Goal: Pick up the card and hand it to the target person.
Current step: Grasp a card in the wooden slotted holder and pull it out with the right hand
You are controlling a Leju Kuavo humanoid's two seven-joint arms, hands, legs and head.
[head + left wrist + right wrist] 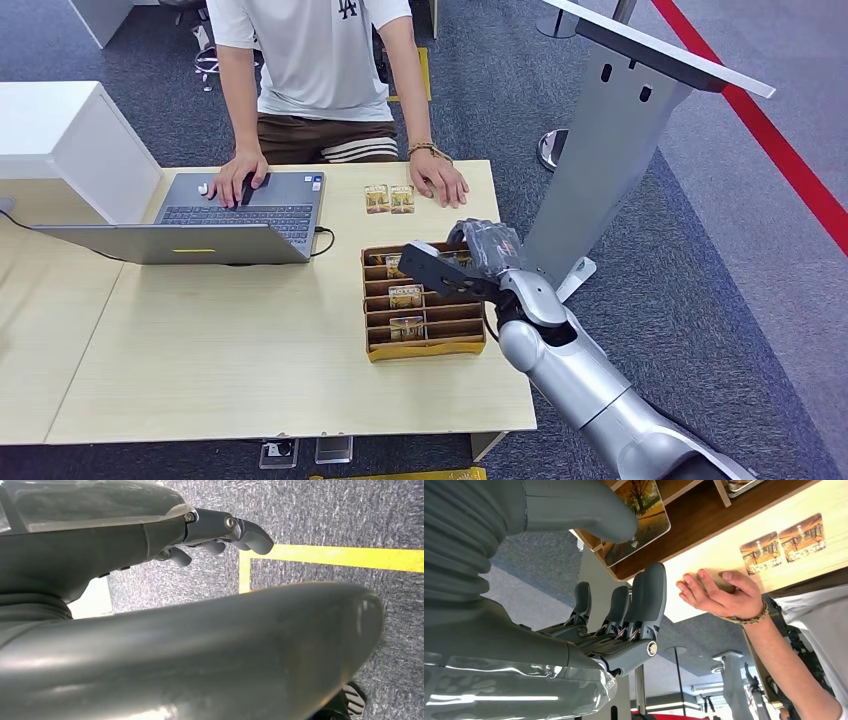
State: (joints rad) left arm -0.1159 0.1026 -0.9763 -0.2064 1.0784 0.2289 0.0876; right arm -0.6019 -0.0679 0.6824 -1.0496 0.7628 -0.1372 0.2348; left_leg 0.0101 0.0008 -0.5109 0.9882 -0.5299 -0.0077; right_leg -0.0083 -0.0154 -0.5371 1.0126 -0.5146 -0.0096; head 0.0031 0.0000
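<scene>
The right robot hand [470, 258] hovers open over the far end of the card box [423, 345] on the bench [250, 370]. Cards [405, 296] sit in its slots. The left robot hand [220, 532] hangs empty, fingers loosely apart.

The person's white shirt [315, 50] bears an interlocked "LA" logo on the chest. A card [405, 296] standing in the wooden box [424, 346] carries the word "HOTEL". Print on the 2 cards [389, 198] lying on the table is too small to read.
</scene>
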